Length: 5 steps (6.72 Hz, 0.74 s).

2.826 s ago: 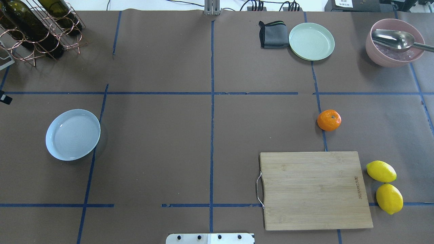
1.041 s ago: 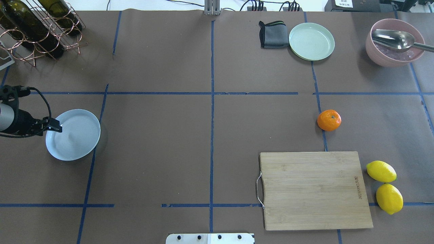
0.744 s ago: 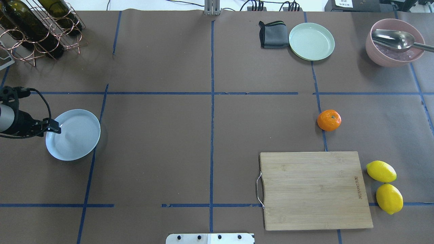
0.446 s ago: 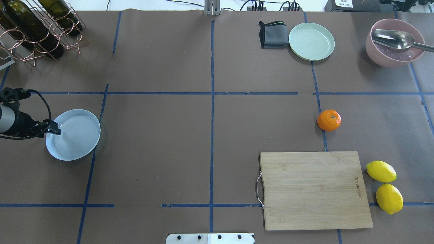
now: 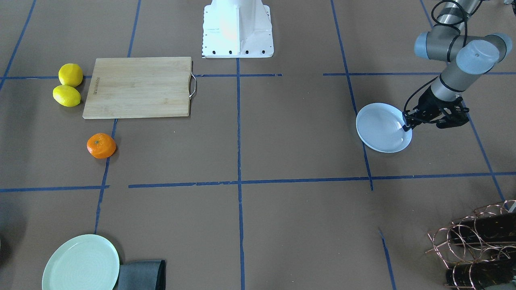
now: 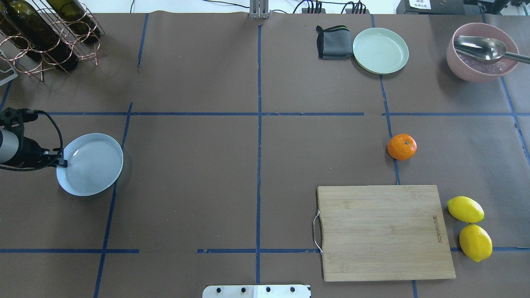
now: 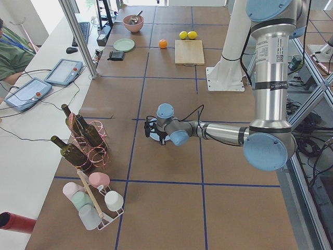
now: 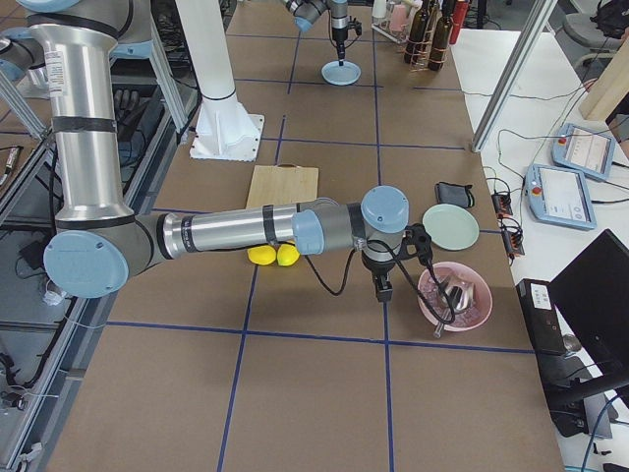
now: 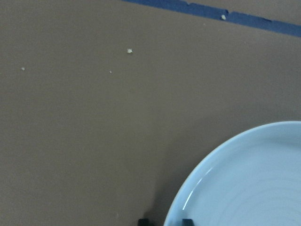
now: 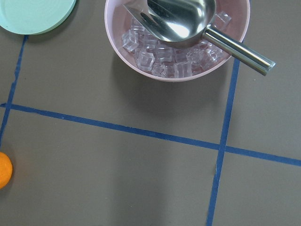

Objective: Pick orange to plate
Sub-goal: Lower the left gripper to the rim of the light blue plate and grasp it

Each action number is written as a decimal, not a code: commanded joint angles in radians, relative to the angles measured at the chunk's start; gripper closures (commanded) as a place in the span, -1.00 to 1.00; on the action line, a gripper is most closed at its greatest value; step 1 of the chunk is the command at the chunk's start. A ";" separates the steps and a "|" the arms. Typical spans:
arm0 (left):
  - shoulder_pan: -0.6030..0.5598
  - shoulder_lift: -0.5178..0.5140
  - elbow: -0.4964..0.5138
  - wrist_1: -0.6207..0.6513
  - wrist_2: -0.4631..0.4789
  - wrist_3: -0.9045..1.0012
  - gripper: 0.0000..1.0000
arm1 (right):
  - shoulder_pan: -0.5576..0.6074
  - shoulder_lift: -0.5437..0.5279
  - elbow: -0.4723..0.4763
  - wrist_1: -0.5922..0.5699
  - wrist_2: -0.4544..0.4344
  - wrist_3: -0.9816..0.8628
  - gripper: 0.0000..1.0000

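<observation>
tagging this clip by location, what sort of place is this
Most likely a robotics lab, not a kitchen: a large industrial arm at the table, blue tape gridding its brown paper cover, and control tablets on the side bench.

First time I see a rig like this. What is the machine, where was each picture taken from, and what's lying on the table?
Two robot arms share a taped brown table. One camera looks over the robot's shoulders, one faces it, one stands at each table end, and one rides on each wrist. The left gripper has a finger either side of the rim of the bluish-white plate; whether it grips is unclear. The right gripper hangs near the pink bowl of ice, wide open. The orange lies untouched beyond the cutting board, near two lemons.
</observation>
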 commanded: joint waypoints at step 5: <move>-0.217 0.016 -0.162 0.003 -0.247 -0.006 1.00 | -0.001 0.001 0.013 0.000 0.002 0.002 -1.00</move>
